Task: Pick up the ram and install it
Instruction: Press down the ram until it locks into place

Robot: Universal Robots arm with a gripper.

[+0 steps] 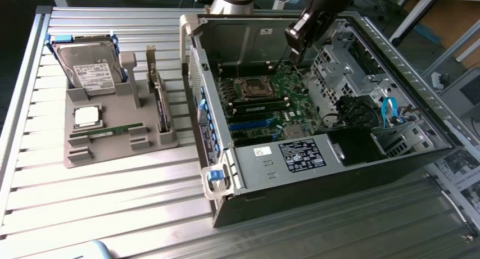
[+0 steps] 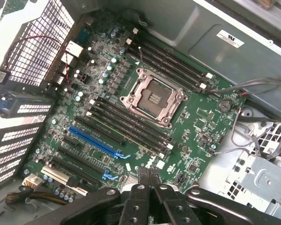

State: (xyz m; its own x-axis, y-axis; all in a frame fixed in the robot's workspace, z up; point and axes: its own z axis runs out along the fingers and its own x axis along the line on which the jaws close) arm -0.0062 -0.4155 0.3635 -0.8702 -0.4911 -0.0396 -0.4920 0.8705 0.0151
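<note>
The ram (image 1: pixel 114 130) lies flat in a shallow slot of the grey holder tray (image 1: pixel 90 152), on the exterior view's left, well apart from the open computer case (image 1: pixel 300 191). The tray keeps each part in its own seat, probably so that each sits in a known pose for a grasp: the hard drive (image 1: pixel 89 68) leans upright at the tray's far end, the square CPU chip (image 1: pixel 87 116) rests just beside the ram, and another card (image 1: pixel 159 104) stands on edge along the tray's case-side border.

The case lies on its side on the slatted metal surface (image 1: pixel 112 203) with its side panel off, so the motherboard (image 2: pixel 145 117) faces up and the slots can be reached from above. In the wrist view the empty CPU socket (image 2: pixel 153 97) sits between two banks of long black memory slots (image 2: pixel 126 124).

The end effector (image 2: pixel 149 180) hangs over the motherboard inside the case, its fingers pressed together with nothing between them. The ram is untouched in its tray, so the pickup is not yet done.
</note>
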